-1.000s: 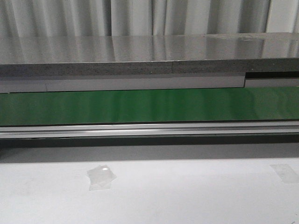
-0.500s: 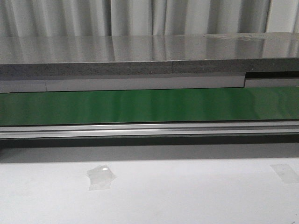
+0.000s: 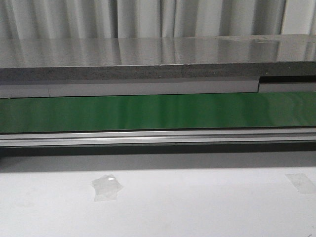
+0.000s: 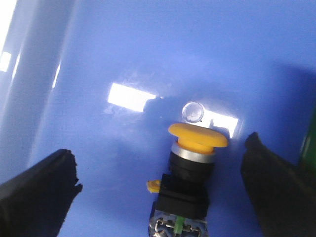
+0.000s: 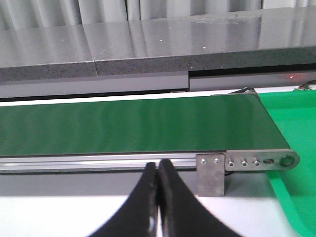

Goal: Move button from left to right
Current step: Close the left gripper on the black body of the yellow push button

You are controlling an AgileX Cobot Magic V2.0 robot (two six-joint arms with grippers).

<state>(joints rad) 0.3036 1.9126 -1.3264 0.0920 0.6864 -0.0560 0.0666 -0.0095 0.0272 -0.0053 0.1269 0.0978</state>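
The button (image 4: 192, 168) lies on its side on a blue surface (image 4: 98, 59) in the left wrist view, yellow cap away from the wrist, black body and metal terminals toward it. My left gripper (image 4: 160, 168) is open, its two black fingers well apart on either side of the button, touching nothing. In the right wrist view my right gripper (image 5: 158, 170) is shut with nothing between its fingers, held over the white table before the conveyor. Neither gripper nor the button shows in the front view.
A green conveyor belt (image 3: 158, 111) with an aluminium rail (image 3: 158, 137) runs across the front view, a grey counter (image 3: 148, 57) behind it. Tape patches (image 3: 106, 186) lie on the white table. A green tray (image 5: 296, 197) sits past the belt's end bracket (image 5: 212, 173).
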